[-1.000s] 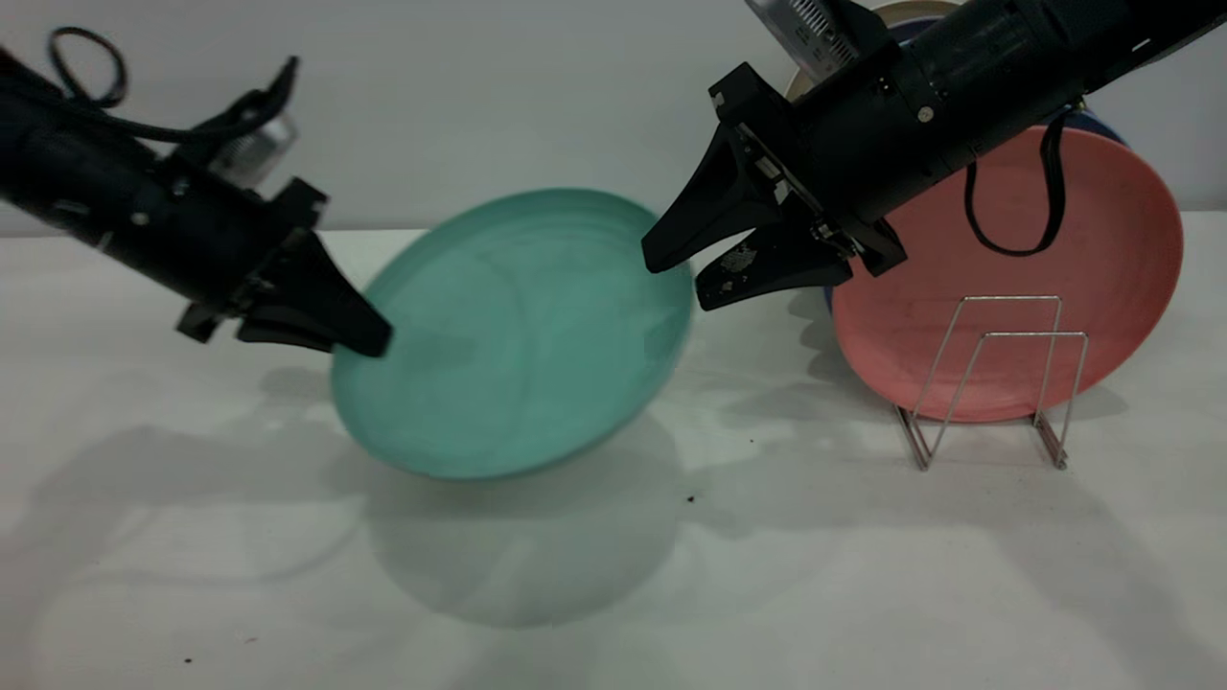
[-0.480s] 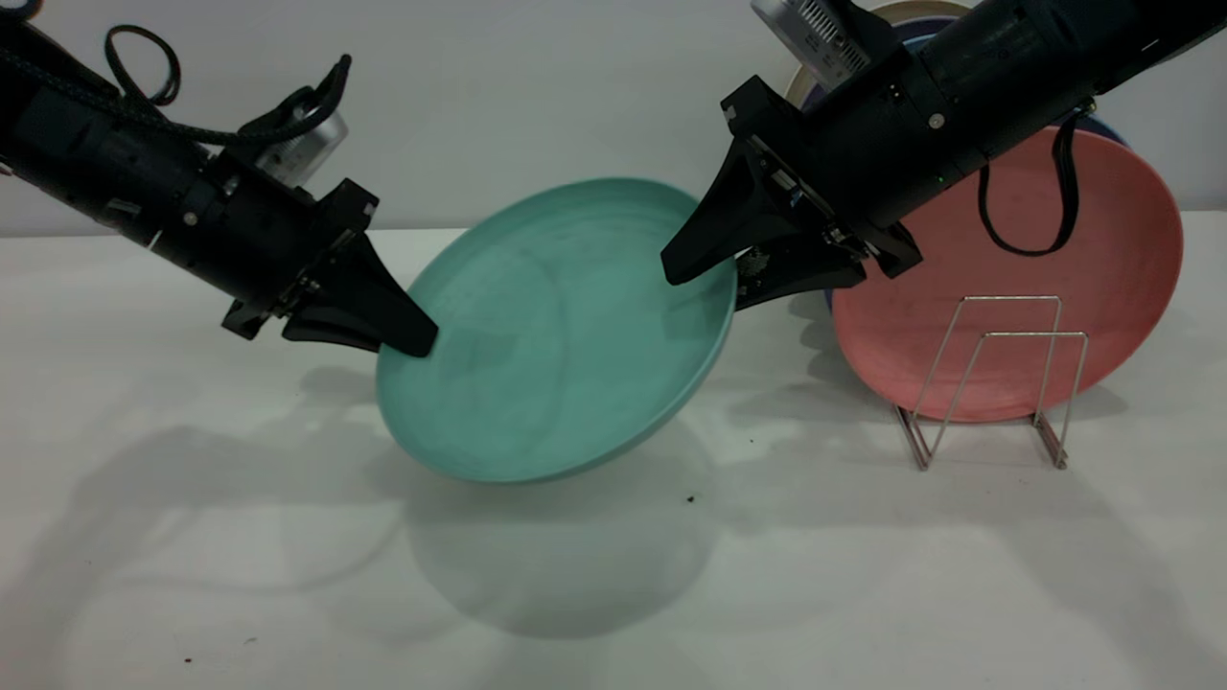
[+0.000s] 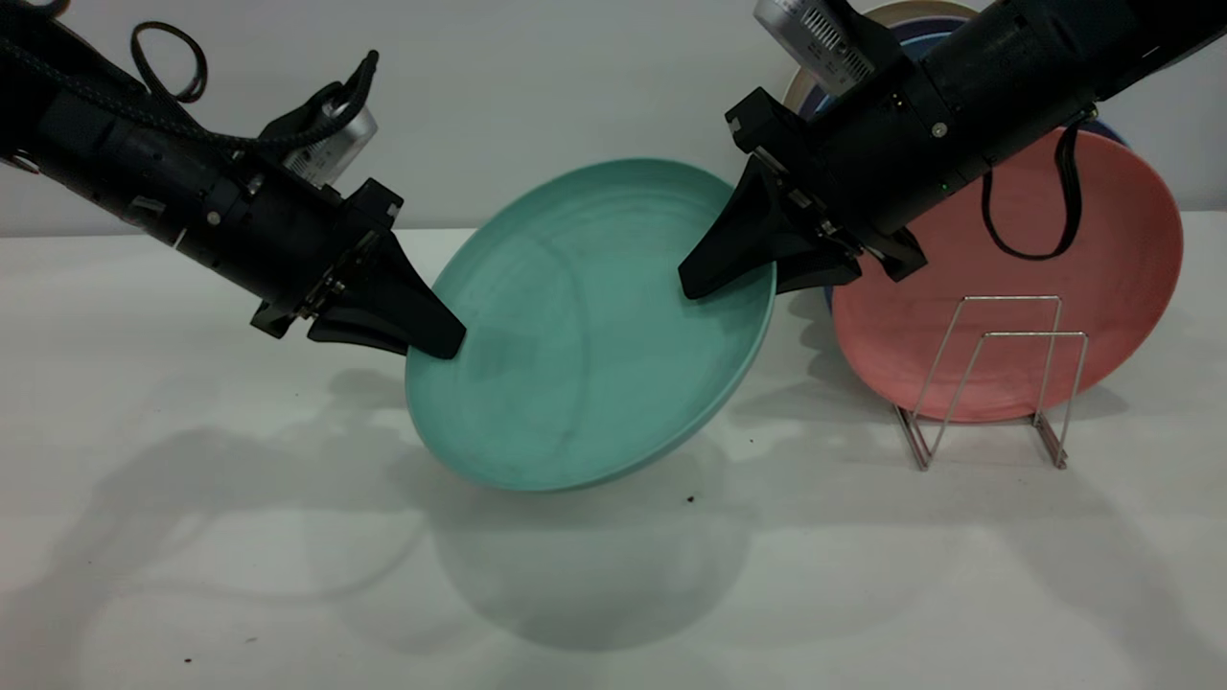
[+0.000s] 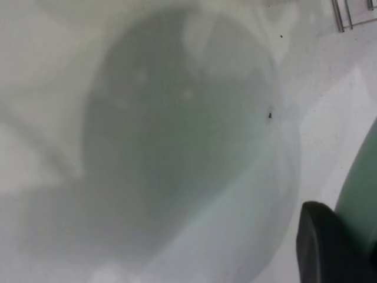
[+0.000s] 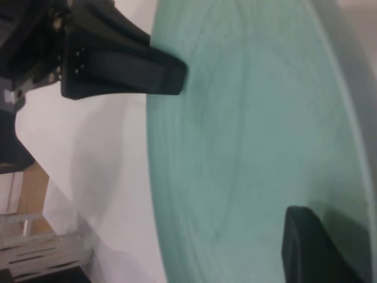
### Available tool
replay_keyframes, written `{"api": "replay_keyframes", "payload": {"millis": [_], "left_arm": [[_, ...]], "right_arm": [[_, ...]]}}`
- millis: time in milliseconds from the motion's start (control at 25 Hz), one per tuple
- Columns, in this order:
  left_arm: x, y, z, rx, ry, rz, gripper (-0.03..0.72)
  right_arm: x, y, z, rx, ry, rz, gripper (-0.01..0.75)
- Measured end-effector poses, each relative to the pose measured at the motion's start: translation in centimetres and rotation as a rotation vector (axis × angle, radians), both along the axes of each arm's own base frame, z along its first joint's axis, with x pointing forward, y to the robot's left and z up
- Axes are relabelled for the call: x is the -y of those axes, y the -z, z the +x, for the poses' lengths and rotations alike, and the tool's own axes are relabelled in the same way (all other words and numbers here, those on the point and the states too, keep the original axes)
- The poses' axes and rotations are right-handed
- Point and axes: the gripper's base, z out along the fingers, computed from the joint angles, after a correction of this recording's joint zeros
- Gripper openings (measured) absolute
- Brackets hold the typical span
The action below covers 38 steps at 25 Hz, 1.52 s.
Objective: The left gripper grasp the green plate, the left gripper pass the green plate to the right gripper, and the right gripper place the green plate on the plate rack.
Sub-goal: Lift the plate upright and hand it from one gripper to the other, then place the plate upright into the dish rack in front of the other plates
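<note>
The green plate (image 3: 594, 326) hangs tilted above the table between both arms. My left gripper (image 3: 436, 340) is shut on its left rim; one of its fingers (image 4: 330, 247) shows beside the plate's edge (image 4: 362, 188) in the left wrist view. My right gripper (image 3: 721, 286) is open, with one finger over the plate's face and the other behind the upper right rim. The right wrist view shows the plate's face (image 5: 253, 147), one right finger (image 5: 312, 247) over it and the left gripper (image 5: 123, 71) on the far rim. The plate rack (image 3: 987, 383) stands at the right.
A salmon-pink plate (image 3: 1102, 287) leans upright in the rack, with a darker blue plate (image 3: 1107, 129) and a beige one (image 3: 911, 11) behind it. The white table (image 3: 288, 575) carries the plate's shadow and a few dark specks.
The left gripper has carried the green plate rightward and slightly up. Its right rim has slid between the right gripper's fingers, which were beside it before.
</note>
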Motion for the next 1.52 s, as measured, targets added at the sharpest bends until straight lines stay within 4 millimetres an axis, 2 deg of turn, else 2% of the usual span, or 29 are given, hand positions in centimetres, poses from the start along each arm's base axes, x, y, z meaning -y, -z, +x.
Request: {"api": "replay_keyframes", "payload": {"millis": [80, 240, 400, 480, 600, 800, 960, 1120, 1280, 1400, 1520], "left_arm": [[0.1, -0.1, -0.1, -0.002, 0.014, -0.008, 0.119], [0.3, -0.3, -0.4, -0.014, 0.044, -0.039, 0.364], [0.2, -0.5, -0.6, -0.035, 0.063, -0.068, 0.598], [0.2, -0.7, -0.9, -0.053, 0.083, -0.092, 0.645], [0.0, -1.4, -1.1, -0.062, 0.101, -0.120, 0.655], [0.1, -3.5, -1.3, -0.026, 0.122, -0.137, 0.612], [-0.8, -5.2, -1.3, 0.016, 0.115, -0.136, 0.589], [-2.1, -6.3, -1.2, 0.042, 0.100, -0.128, 0.589], [-2.5, -6.4, -1.2, 0.041, 0.097, -0.125, 0.589], [-2.5, -6.4, -1.2, 0.040, 0.097, -0.126, 0.589], [-2.6, -6.4, -1.2, 0.039, 0.096, -0.127, 0.589]], "right_arm": [[0.0, 0.0, 0.0, -0.002, -0.005, 0.004, 0.143], [0.4, 0.1, 0.0, 0.005, -0.015, -0.004, 0.110], [1.7, -0.3, 0.2, 0.026, -0.035, -0.032, 0.080], [2.5, -0.8, 0.3, 0.043, -0.037, -0.047, 0.080], [3.4, -1.2, 0.4, 0.060, -0.042, -0.073, 0.080], [3.7, -1.1, 0.4, 0.084, -0.079, -0.102, 0.080], [3.8, -2.0, 0.3, 0.206, -0.165, -0.134, 0.080], [4.1, -5.6, 0.0, 0.491, -0.318, -0.207, 0.080], [5.2, -10.1, -1.3, 0.829, -0.576, -0.409, 0.080], [6.9, -12.3, -1.9, 0.947, -0.683, -0.579, 0.080], [9.8, -13.8, -1.8, 0.985, -0.650, -0.699, 0.080]]}}
